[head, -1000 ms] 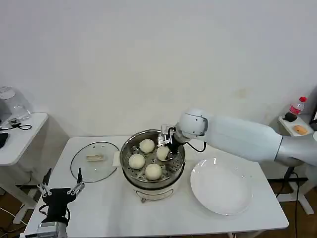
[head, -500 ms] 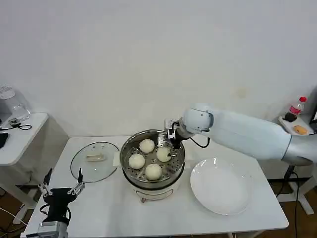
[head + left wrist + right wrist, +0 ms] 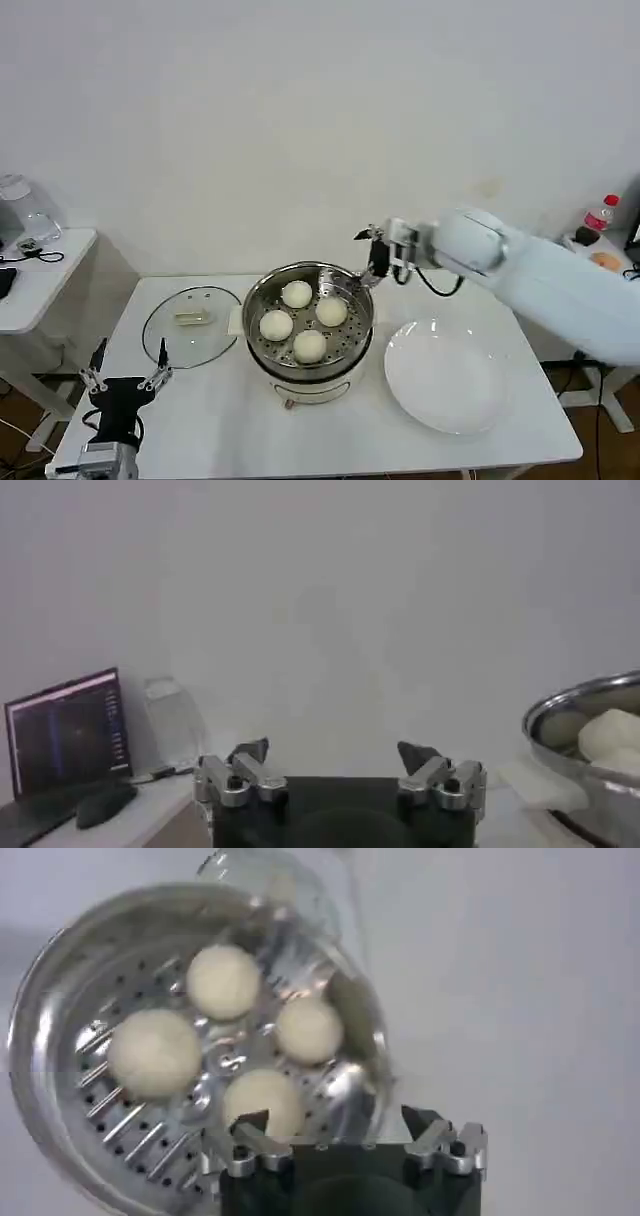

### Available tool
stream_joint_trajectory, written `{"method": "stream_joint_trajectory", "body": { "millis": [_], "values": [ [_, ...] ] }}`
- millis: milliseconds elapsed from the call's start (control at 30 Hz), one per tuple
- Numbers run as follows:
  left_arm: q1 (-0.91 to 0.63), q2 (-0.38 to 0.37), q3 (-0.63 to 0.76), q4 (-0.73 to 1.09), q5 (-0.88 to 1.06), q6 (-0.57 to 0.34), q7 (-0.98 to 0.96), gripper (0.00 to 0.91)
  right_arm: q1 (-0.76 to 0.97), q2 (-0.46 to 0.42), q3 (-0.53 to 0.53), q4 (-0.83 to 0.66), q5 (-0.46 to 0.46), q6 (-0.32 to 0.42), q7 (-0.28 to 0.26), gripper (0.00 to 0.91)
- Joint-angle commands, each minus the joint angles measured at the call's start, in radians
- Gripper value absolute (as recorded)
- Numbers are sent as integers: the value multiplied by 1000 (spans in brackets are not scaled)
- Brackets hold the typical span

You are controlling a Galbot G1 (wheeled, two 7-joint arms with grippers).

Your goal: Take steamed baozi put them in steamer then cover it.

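Several cream-white steamed baozi (image 3: 309,345) lie on the perforated tray of the shiny steamer (image 3: 258,300) in the middle of the table. My right gripper (image 3: 373,260) hangs open and empty just past the steamer's back right rim. In the right wrist view its fingers (image 3: 337,1123) stand wide apart over that rim, with the baozi (image 3: 154,1052) in the steamer (image 3: 40,1008) beyond. The glass cover (image 3: 192,325) lies flat on the table left of the steamer. My left gripper (image 3: 128,358) is parked open at the table's front left corner, and its own view shows it (image 3: 335,752) with nothing between the fingers.
A large white plate (image 3: 445,375) sits bare on the table right of the steamer. A side table (image 3: 40,265) stands to the left, with a laptop (image 3: 65,730) on it. A bottle (image 3: 600,213) stands on a shelf at the far right.
My right gripper has risen out of the steamer and drawn back to the right, leaving the baozi on the tray. The left arm has stayed put.
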Motion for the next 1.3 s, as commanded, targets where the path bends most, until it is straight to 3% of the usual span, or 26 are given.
{"method": "stream_joint_trajectory", "body": {
  "millis": [33,133,233,333,533,700,933,1300],
  "values": [
    [-7,41,-6,69,88,29,16,907,-1259,54,1140,249,-175,426,384,907],
    [-20,62,-14,124,241,29,41,907,-1445,211,1357,261,-174,515,336,907],
    [-27,87,-13,196,420,23,79,907,-1563,332,1464,268,-107,611,260,907],
    [-49,115,-9,269,621,-25,115,907,-1653,432,1533,285,-43,657,210,907],
    [-119,188,29,391,915,-110,94,907,-1698,469,1595,286,-30,676,195,907],
    [-201,225,68,503,1039,-134,78,907,-1724,508,1601,286,-38,691,195,907],
    [-405,278,138,667,1058,-145,75,907,-1775,536,1604,290,-58,710,185,907],
    [-600,310,225,838,1047,-145,78,907,-1811,574,1622,293,-55,723,181,907]
  ]
}}
